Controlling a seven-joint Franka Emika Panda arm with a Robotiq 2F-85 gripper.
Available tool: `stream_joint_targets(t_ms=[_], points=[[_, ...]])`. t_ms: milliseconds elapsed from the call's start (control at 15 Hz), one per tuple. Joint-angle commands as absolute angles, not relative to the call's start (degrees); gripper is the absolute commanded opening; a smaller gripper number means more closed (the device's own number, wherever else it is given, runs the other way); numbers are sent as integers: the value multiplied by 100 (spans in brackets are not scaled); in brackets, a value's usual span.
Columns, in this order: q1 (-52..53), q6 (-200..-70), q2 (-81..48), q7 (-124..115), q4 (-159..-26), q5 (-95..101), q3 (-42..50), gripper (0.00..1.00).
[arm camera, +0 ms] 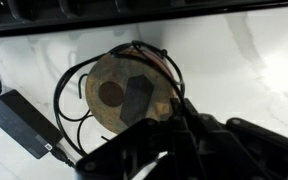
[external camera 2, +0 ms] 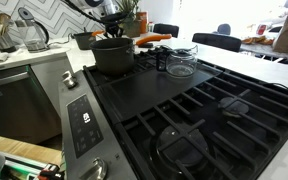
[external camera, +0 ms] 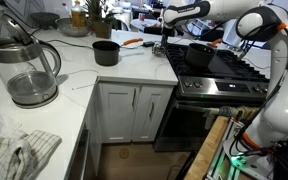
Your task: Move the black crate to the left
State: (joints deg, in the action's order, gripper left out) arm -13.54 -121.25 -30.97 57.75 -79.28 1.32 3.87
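Crate (arm camera: pixel 124 92): stands on the white marble surface (arm camera: pixel 254 60), just beside the dark edge of the stove (arm camera: pixel 104 12) in the wrist view. Its black wire sides curve around a round brown disc that shows within the wire outline.
Jaws: closed at the crate's rim and apparently pinching the wire, though dark blur in the wrist view prevents a sure reading of the hold.
Arm (external camera: pixel 189 12): white, reaching in over the stove in an exterior view. Its wrist is bent down to the surface between the saucepan and the pot.
Adapter (arm camera: pixel 19 122): a black power brick lying flat on the surface near the crate. Its cable (arm camera: pixel 62 100) loops up against the crate's wire side.
Saucepan (external camera: pixel 106 52): round and black, upright on the surface, on the kettle's side of the jaws and apart from them.
Pot (external camera 2: pixel 112 56): dark, sitting on a front burner. In an exterior view it stands in front of the spot where the arm comes down.
Glass container (external camera 2: pixel 181 66): stands on the stove's flat middle plate, near the pot.
Orange handle (external camera: pixel 132 42): small, part of the saucepan, sticking out toward the jaws.
Kettle (external camera: pixel 24 70): clear glass, on the near corner of the surface.
Cloth (external camera: pixel 19 152): crumpled at the surface's front edge, beside the kettle.
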Motion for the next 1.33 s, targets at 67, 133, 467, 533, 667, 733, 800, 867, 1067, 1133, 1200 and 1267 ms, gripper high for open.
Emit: stream_joint_targets(t_ms=[67,133,467,533,667,733,800,867,1067,1133,1200,1267], points=[[-1272,-12347,-2842,5766,-8082,322,307,1],[-1251,-12361,-2811,5774,-8093,336,295,1],[-1261,-12353,-2931,5807,-7776,145,136,1],[-1280,-12261,-2956,5749,-7690,52,102,1],[-1249,-12285,-2925,5762,-7813,138,121,6],[-1249,-12284,-2926,5759,-7795,125,115,6],[-1250,-12284,-2926,5758,-7788,118,114,6],[-1252,-12284,-2928,5756,-7786,116,114,6],[-1254,-12284,-2935,5755,-7785,114,114,6],[-1254,-12284,-2937,5755,-7785,114,114,1],[-1241,-12182,-2909,5856,-7821,89,59,1],[-1221,-12115,-2857,5930,-7893,54,-3,1]])
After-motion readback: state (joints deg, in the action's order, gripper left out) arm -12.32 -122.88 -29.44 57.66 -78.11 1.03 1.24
